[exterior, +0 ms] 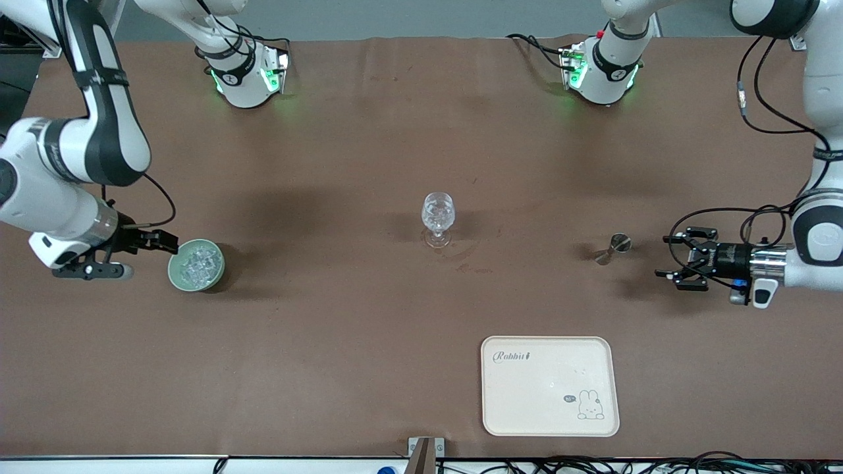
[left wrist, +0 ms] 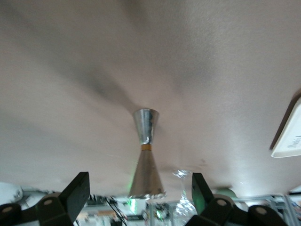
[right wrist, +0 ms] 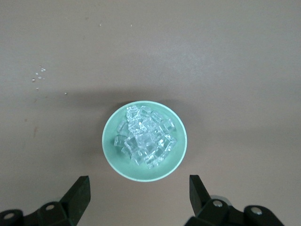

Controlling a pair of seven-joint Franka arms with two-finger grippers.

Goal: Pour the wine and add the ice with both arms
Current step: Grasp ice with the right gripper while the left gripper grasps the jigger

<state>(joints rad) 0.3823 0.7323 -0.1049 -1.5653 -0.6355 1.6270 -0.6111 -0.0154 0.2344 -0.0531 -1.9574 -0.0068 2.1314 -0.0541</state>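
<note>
The left gripper (exterior: 675,266) hangs low over the brown table (exterior: 342,329) near the edge at the left arm's end, its fingers spread wide and holding nothing. Its wrist view shows both black fingertips (left wrist: 77,190) set apart with a metal jigger (left wrist: 146,153) ahead of the gap, untouched. The jigger (exterior: 611,249) is a double cone pinched at the waist (a thin gold band marks the waist), and it stands upright, wide mouth uppermost.

The right gripper (exterior: 141,253) hovers well above a green bowl (exterior: 176,275) near the edge at the right arm's end, fingers likewise wide apart and empty. In the right wrist view the bowl (right wrist: 113,157) lies ahead of the open fingers (right wrist: 80,193), not touched. The ice (right wrist: 146,139) is heaped in the bowl as clear cubes.

A stemmed glass (exterior: 438,220) stands upright at mid-table, well apart from both grippers, with nothing in its bowl. A cream tray (exterior: 550,385) with a rabbit print lies close to the table's edge nearest the front camera. Bare brown surface stretches between bowl, glass and jigger.
</note>
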